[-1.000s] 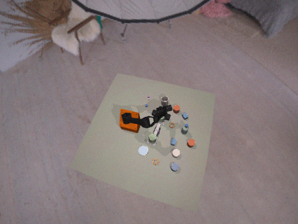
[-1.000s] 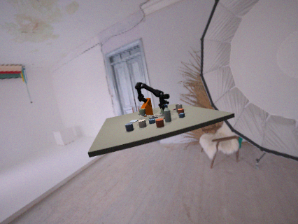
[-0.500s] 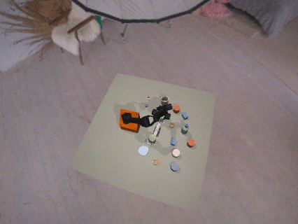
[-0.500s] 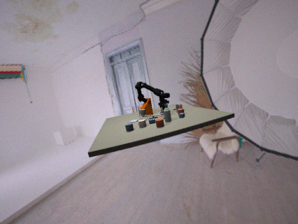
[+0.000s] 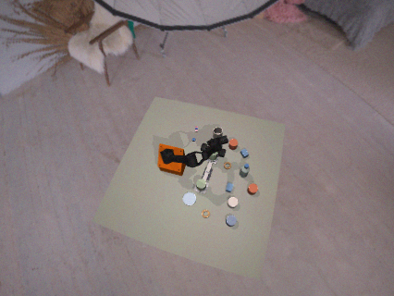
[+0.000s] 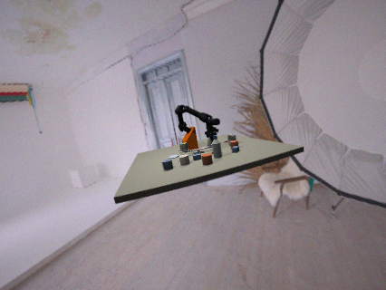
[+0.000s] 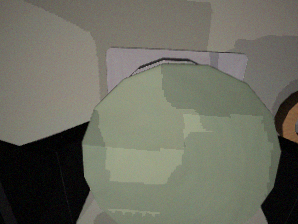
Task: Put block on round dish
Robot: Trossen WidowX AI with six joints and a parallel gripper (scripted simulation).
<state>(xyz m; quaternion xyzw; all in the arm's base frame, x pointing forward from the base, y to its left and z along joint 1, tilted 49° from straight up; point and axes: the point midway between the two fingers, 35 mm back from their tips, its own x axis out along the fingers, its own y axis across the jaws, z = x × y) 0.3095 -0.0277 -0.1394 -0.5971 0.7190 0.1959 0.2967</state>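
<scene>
A green cup [image 5: 213, 157] [image 7: 180, 165] stands at the balance end nearer the back of the top view, above a pale square pan [image 7: 117, 67]. My gripper [image 6: 211, 137] is shut on this cup, with one dark finger on either side in the wrist view. The cup still looks to be at the level of the pan. The other green cup [image 5: 201, 184] [image 6: 183, 147] stands on the opposite end of the balance [image 5: 207, 173]. The round pale dish [image 5: 189, 199] [image 6: 174, 156] lies beside that end, with nothing on it. No block is on the balance.
A ring [image 5: 227, 165] [image 7: 290, 122] lies close to the gripped cup. A bottle [image 5: 244, 171] [image 6: 217, 149], red cylinders [image 5: 233, 143] [image 5: 252, 189], blue blocks [image 5: 244, 153] [image 5: 229, 187] and a beige cylinder [image 5: 232, 202] stand beyond the balance. Another ring [image 5: 205, 210] lies near the dish.
</scene>
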